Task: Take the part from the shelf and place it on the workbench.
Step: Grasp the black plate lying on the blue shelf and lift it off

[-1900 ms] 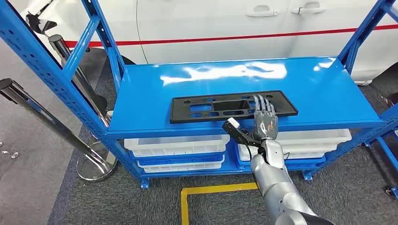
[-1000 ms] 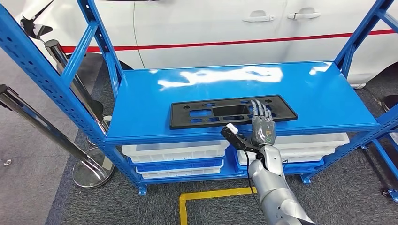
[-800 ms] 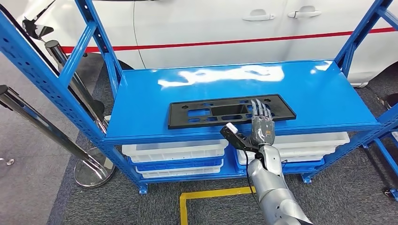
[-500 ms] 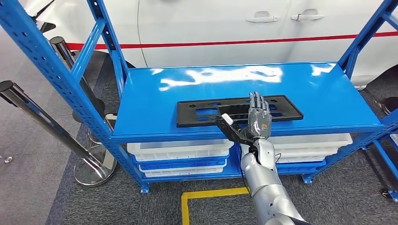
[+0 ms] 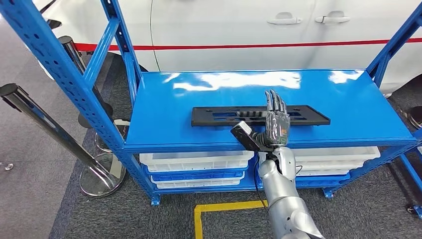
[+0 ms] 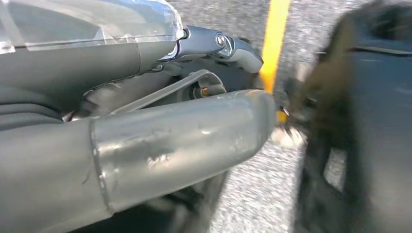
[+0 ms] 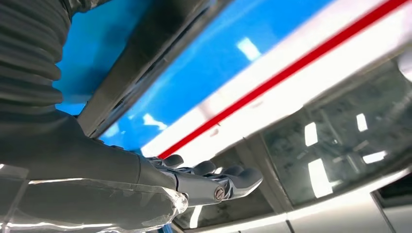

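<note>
The part [image 5: 219, 115] is a flat black plate with several cut-outs, tilted up at its near edge, lengthwise on the blue shelf board [image 5: 164, 114] near its front edge. My right hand [image 5: 276, 127] is raised in front of the part's middle right, fingers straight and pointing up, thumb under the part, lifting its near edge. In the right wrist view the fingers [image 7: 214, 182] stretch out straight, the part [image 7: 141, 63] shows as a dark strip and the shelf board [image 7: 218, 63] lies behind it. My left hand [image 6: 184, 141] hangs low over the floor with its thumb and a finger extended, nothing in it.
White bins [image 5: 196, 162] sit stacked under the shelf board. Blue slanted uprights [image 5: 64, 74] frame the shelf on both sides. Chrome posts [image 5: 45, 124] stand at the left. A white car with a red stripe [image 5: 224, 30] is behind. Yellow tape [image 5: 224, 206] marks the floor.
My right hand has risen, tipping up the part's near edge. The whole view has shifted slightly; the part's far edge stays on the shelf.
</note>
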You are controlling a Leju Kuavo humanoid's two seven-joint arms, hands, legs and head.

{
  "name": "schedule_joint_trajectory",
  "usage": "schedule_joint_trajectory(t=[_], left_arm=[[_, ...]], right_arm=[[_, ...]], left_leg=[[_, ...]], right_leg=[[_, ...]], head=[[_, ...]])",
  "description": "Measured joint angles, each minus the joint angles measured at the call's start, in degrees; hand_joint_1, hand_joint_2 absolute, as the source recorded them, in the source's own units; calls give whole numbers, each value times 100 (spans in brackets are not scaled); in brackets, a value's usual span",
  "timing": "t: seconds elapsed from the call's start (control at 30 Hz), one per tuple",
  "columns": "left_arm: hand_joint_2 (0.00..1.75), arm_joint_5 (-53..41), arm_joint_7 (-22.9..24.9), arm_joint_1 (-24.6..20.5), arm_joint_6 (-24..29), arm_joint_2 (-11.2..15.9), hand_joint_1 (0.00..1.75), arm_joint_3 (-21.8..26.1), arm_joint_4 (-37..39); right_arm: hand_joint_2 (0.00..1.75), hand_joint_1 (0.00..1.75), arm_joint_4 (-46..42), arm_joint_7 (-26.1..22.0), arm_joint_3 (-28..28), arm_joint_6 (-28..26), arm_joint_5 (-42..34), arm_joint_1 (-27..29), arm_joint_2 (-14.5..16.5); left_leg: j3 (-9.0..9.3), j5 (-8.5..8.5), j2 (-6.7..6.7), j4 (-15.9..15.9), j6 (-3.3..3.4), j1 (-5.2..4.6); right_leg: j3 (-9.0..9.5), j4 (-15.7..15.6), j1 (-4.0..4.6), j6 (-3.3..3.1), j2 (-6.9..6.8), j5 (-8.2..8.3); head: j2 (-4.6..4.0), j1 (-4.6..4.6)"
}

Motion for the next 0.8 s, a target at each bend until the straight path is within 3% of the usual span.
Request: schedule_joint_trajectory(t=[0.03, 0.1, 0.17, 0.2, 0.23, 0.27, 0.37, 0.43, 0.57, 0.63, 0.7, 0.73, 0.8], left_arm=[[0, -1, -5, -2, -1, -7, 0, -2, 0], [0, -7, -31, -31, -3, -29, 0, -24, 0], [0, -15, -61, -65, 1, -44, 0, -45, 0], [0, -17, -70, -78, 7, -44, 0, -48, 0], [0, -17, -77, -84, 13, -44, 0, -49, 0], [0, -17, -82, -91, 19, -44, 0, -49, 0], [0, -21, -90, -93, 21, -44, 0, -52, 0], [0, -25, -94, -89, 22, -45, 0, -56, 0], [0, -30, -111, -90, 30, -56, 0, -70, 0], [0, -33, -124, -96, 31, -63, 0, -81, 0], [0, -22, -165, -97, 25, -61, 0, -85, 0], [0, -14, -197, -95, 20, -60, 0, -85, 0], [0, -1, -250, -91, 13, -57, 0, -85, 0]], right_arm=[[175, 0, -30, -2, 0, 0, -3, -3, 5], [175, 86, -139, 28, 0, 0, 55, 6, 37], [175, 173, -222, 63, 0, 0, 178, 24, 81], [175, 175, -228, 65, 0, 0, 223, 31, 96], [175, 175, -223, 41, 0, 0, 242, 39, 99], [175, 175, -220, 18, 0, 0, 245, 45, 99], [175, 175, -216, -20, 0, 0, 245, 46, 100], [175, 175, -216, -26, 0, 0, 243, 43, 100], [175, 175, -220, -63, 0, 0, 257, 33, 107], [175, 175, -222, -78, -2, 0, 261, 23, 108], [175, 175, -218, -99, -24, 0, 253, 28, 107], [175, 175, -216, -120, -46, 0, 244, 37, 105], [175, 175, -214, -166, -87, 0, 227, 44, 103]], left_leg=[[12, -22, -1, 1, -12, -8], [6, -148, 7, 86, -102, -13], [-410, -520, 29, 872, -245, 17], [-667, -663, 42, 1316, -298, 36], [-875, -688, 44, 1609, -325, 61], [-884, -535, 48, 1523, -336, 78], [-500, 124, 71, 481, -327, 101], [-357, 238, 73, 96, -276, 81], [-304, 260, 63, -25, -137, 86], [-261, 279, 70, -76, -75, 105], [-256, 272, 70, -77, -45, 102], [-253, 264, 68, -72, -42, 100], [-243, 246, 59, -58, -45, 101]], right_leg=[[97, -194, 20, -26, 2, 64], [332, -656, 48, -130, 4, 148], [515, -925, 39, -239, -5, 118], [567, -949, 23, -266, -11, 89], [589, -941, 23, -271, -14, 61], [612, -932, 20, -266, -12, 39], [679, -906, 20, -220, 1, -23], [666, -897, 29, -162, 3, -32], [622, -818, 19, -44, -1, -88], [396, -334, 9, -10, 0, -350], [6, 405, -1, 15, 1, -644], [-133, 633, -11, 25, 0, -678], [-178, 627, -30, 36, -1, -531]], head=[[0, -1], [0, -4], [0, -7], [0, -8], [0, -8], [0, -8], [0, -7], [0, -6], [0, -5], [0, -4], [0, -4], [0, -3], [0, -3]])
